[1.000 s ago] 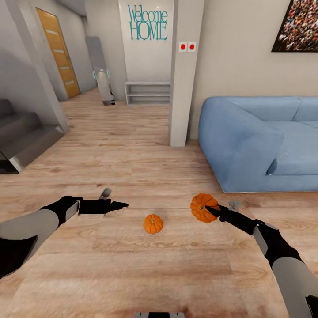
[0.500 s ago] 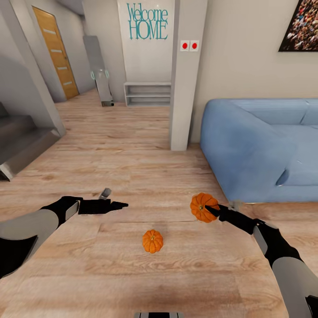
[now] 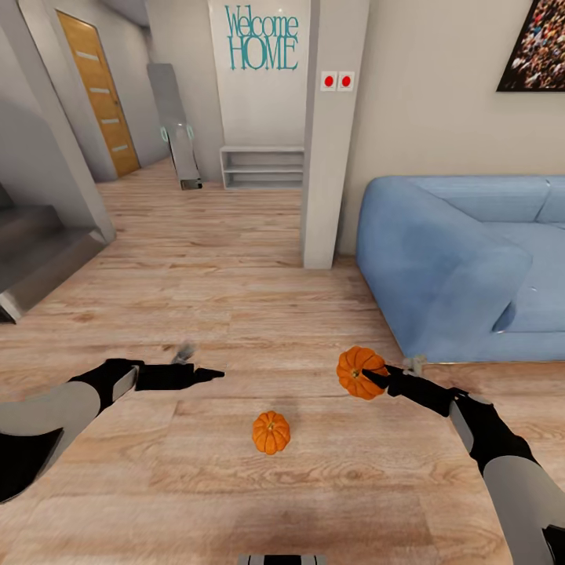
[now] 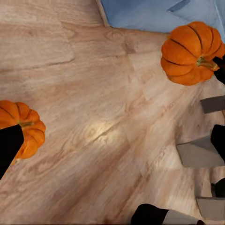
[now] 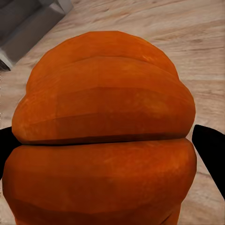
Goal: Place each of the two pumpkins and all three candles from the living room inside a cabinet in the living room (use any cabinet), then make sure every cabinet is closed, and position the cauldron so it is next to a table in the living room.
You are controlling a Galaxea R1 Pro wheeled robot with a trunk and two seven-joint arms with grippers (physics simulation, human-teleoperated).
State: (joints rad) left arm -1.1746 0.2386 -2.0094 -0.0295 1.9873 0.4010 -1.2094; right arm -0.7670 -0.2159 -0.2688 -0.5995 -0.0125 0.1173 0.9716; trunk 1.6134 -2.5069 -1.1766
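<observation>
One small orange pumpkin (image 3: 271, 432) sits on the wood floor between my arms; in the left wrist view this pumpkin (image 4: 26, 131) shows just beyond a black fingertip (image 4: 8, 146). My right gripper (image 3: 369, 377) is shut on the second pumpkin (image 3: 357, 370), held above the floor; that held pumpkin (image 5: 103, 136) sits between dark fingertips (image 5: 210, 150), and it is the farther pumpkin (image 4: 190, 47) in the left wrist view. My left gripper (image 3: 202, 372) is open and holds nothing, up and to the left of the floor pumpkin. The candles, cabinet and cauldron are out of view.
A blue sofa (image 3: 463, 267) stands at the right, close to my right arm. A white pillar (image 3: 329, 141) rises ahead, with a low white shelf (image 3: 263, 166) behind it. Grey stairs (image 3: 39, 259) are at the left and a wooden door (image 3: 96, 90) is down the hall.
The view shifted, so the floor pumpkin now sits lower in the picture. My left gripper has dropped slightly toward the floor. The right gripper still holds its pumpkin in the same place.
</observation>
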